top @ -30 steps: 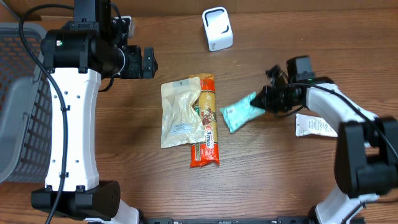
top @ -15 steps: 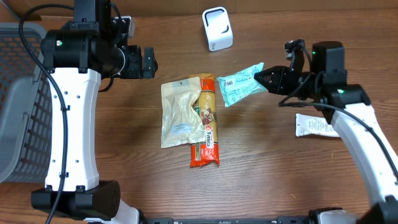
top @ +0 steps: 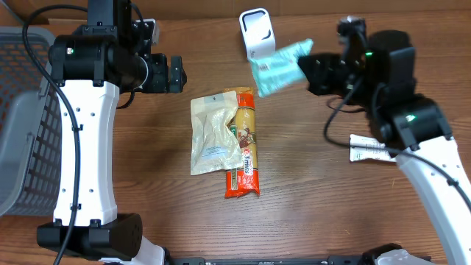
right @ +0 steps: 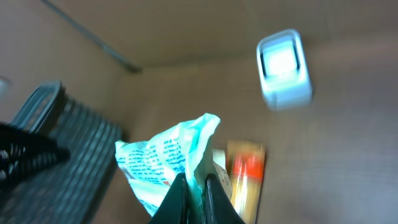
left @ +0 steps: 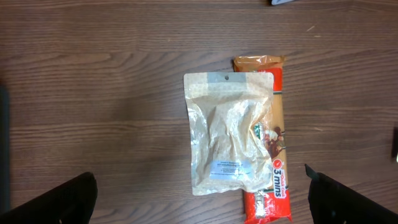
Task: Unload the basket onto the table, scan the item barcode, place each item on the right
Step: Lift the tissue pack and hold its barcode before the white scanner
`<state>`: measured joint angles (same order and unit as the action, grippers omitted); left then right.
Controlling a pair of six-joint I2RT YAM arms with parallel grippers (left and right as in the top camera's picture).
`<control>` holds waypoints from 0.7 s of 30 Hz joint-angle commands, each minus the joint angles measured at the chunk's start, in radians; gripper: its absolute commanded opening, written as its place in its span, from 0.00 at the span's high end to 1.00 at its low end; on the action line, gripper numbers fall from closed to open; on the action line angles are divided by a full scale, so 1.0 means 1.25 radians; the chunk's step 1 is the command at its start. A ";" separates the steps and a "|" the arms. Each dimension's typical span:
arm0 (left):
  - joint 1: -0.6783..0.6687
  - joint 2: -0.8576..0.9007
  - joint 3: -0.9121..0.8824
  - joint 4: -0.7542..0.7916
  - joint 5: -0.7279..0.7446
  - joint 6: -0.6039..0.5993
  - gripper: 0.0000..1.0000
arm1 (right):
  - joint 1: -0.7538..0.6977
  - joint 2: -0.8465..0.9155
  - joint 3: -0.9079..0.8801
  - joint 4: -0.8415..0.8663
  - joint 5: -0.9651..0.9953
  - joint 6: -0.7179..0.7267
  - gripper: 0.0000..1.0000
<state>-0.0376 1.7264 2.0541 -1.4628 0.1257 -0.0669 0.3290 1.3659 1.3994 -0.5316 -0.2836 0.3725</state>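
Note:
My right gripper (top: pixel 307 68) is shut on one end of a teal printed packet (top: pixel 279 65) and holds it in the air. In the overhead view the packet hangs just right of the white scanner (top: pixel 256 31). The right wrist view shows the fingers (right: pixel 180 196) pinching the packet (right: pixel 163 157), with the scanner (right: pixel 284 67) further ahead and to the right. My left gripper (top: pixel 175 73) hovers open at the upper left. Nothing sits between its fingers (left: pixel 53 200).
A clear pouch (top: pixel 211 134) overlaps an orange noodle packet (top: pixel 246 158) at the table's middle. A white sachet (top: pixel 372 149) lies at the right under my right arm. A grey mesh basket (top: pixel 20 121) stands at the left edge.
My right arm has lifted the teal packet off the table and carried it up, close to the scanner. The left arm has not moved.

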 commanded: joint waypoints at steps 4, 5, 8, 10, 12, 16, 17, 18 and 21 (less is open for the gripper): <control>-0.002 0.002 0.002 0.001 -0.002 0.018 0.00 | 0.146 0.040 0.049 0.173 0.493 -0.147 0.96; -0.002 0.002 0.002 0.001 -0.002 0.018 0.01 | 0.158 0.063 0.049 0.211 0.523 -0.200 0.96; -0.002 0.002 0.002 0.001 -0.002 0.018 0.01 | 0.171 0.136 0.049 0.309 0.544 -0.388 0.96; -0.002 0.002 0.002 0.001 -0.002 0.018 0.00 | 0.171 0.189 0.049 0.371 0.544 -0.507 0.96; -0.002 0.002 0.002 0.001 -0.002 0.018 0.01 | 0.171 0.249 0.049 0.455 0.570 -0.589 0.96; -0.002 0.002 0.002 0.001 -0.003 0.018 0.01 | 0.171 0.367 0.049 0.640 0.624 -0.728 0.96; -0.002 0.002 0.002 0.001 -0.002 0.018 0.00 | 0.171 0.393 0.049 0.679 0.625 -0.763 0.96; -0.002 0.002 0.002 0.001 -0.002 0.018 0.00 | 0.171 0.417 0.049 0.713 0.625 -0.794 0.96; -0.002 0.002 0.002 0.001 -0.002 0.018 0.00 | 0.171 0.494 0.049 0.814 0.628 -0.883 0.96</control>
<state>-0.0376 1.7264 2.0541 -1.4628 0.1253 -0.0669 0.5400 1.9285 1.4433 0.4122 0.4610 -0.5327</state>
